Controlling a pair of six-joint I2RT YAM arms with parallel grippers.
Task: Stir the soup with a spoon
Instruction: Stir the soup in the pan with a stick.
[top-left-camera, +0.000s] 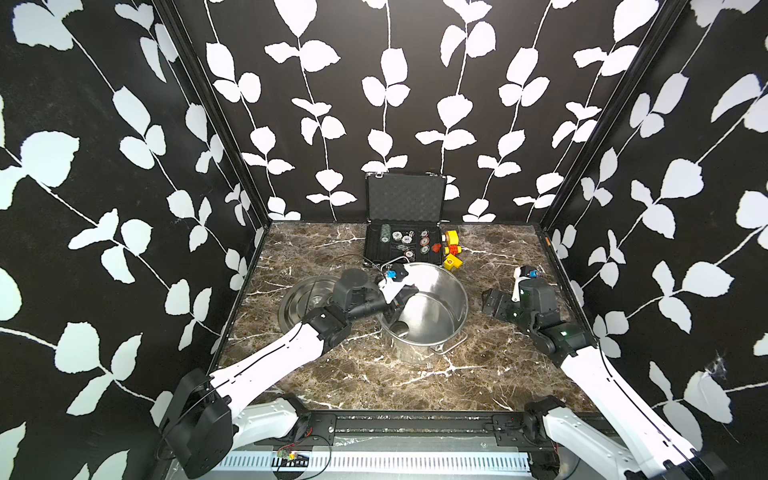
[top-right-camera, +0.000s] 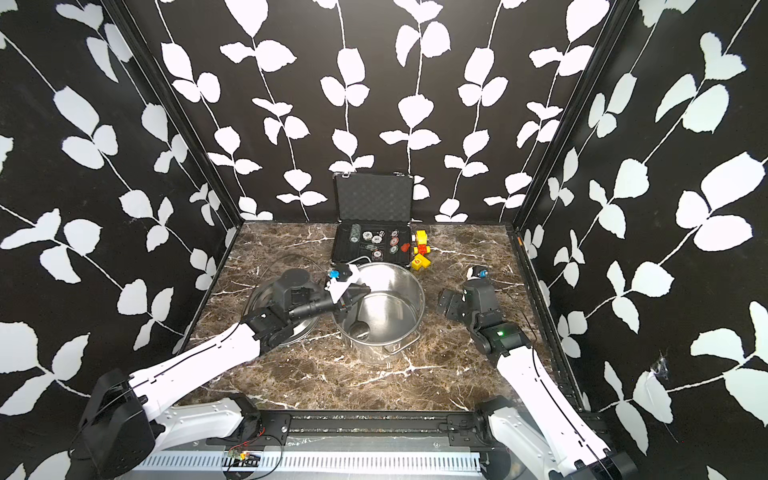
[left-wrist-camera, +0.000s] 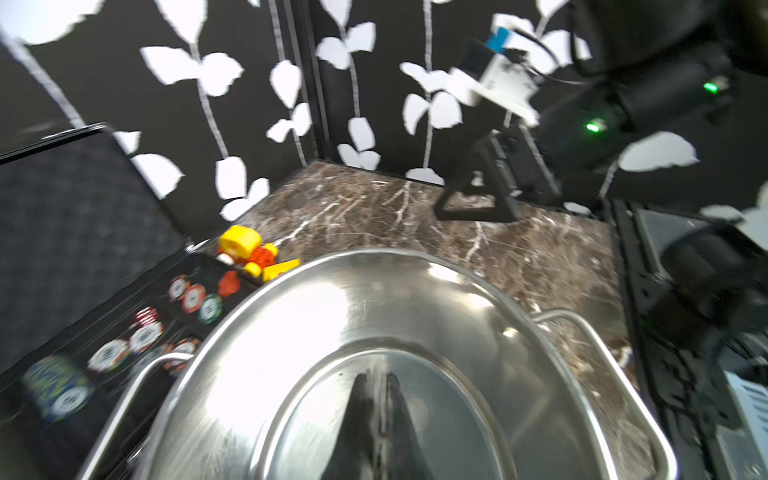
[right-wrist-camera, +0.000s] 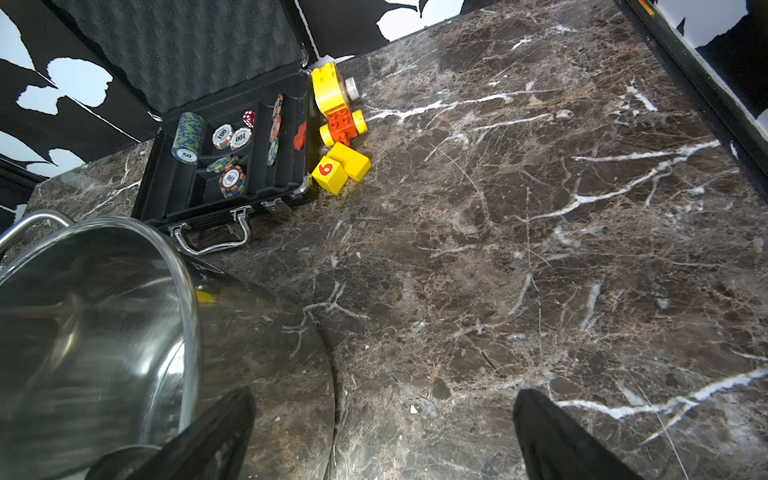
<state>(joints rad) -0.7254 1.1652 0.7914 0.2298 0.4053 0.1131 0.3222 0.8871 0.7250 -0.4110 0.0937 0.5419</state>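
A steel pot (top-left-camera: 461, 291) (top-right-camera: 420, 291) stands mid-table. Its inside looks like shiny bare metal, and I cannot make out soup in it. My left gripper (top-left-camera: 393, 311) (top-right-camera: 350, 306) reaches over the pot's left rim and above its mouth. In the left wrist view its fingers are pressed together (left-wrist-camera: 376, 376) on a thin silver strip, the spoon (left-wrist-camera: 379, 399), above the pot's bottom. The spoon's bowl is hidden. My right gripper (top-left-camera: 494, 303) (right-wrist-camera: 384, 395) hovers open over bare marble to the right of the pot (right-wrist-camera: 189, 291), holding nothing.
The pot's steel lid (top-left-camera: 301, 297) lies flat left of the pot, under my left arm. Behind the pot stands an open black case (top-left-camera: 403, 245) with poker chips. Yellow and red toy blocks (top-left-camera: 451, 251) lie beside the case. Patterned walls close in three sides.
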